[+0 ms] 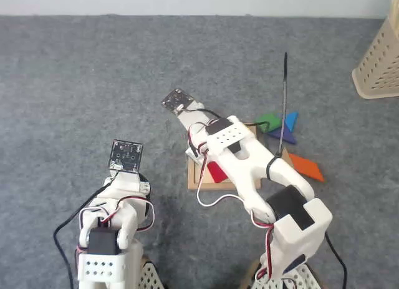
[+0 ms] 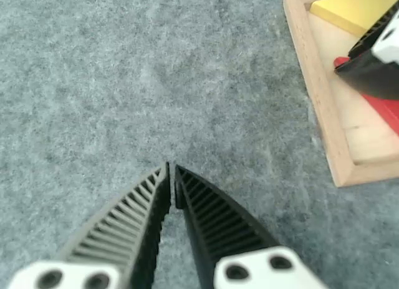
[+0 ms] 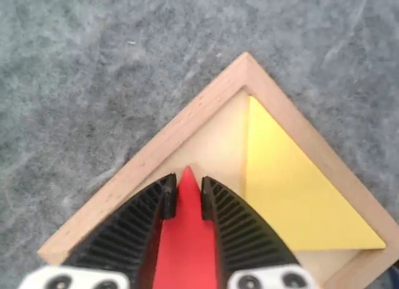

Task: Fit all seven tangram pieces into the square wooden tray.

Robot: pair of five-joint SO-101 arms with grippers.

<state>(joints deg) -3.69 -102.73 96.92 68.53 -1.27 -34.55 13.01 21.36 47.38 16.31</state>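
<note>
I am pinching the red piece [image 3: 187,239] in my right claw [image 3: 185,190]; both fingers are pressing on its sides, with its sharp tip poking out between them. I am holding it over the floor of the tray [image 3: 187,117], near one inner corner; whether it is touching the wood I cannot tell. The yellow piece [image 3: 293,189] is lying flat in the tray, tucked along the rim at that corner; a strip of bare wood is showing between it and the red tip.

From the high camera, five pieces are lying loose on the grey carpet [image 1: 93,70] outside the tray: the green piece [image 1: 268,121] and blue piece [image 1: 291,120] at about 1 o'clock of it; the purple piece [image 1: 282,137] just beside them at 2 o'clock; the orange piece [image 1: 307,166] and a tan piece, partly hidden behind my right arm, at 3 o'clock.

My left claw [image 2: 171,171] is hanging over bare carpet at 9 o'clock of the tray, apart from it; its fingers are pressed together, gripping nothing. A perforated basket [image 1: 380,58] is standing far off at 2 o'clock.
</note>
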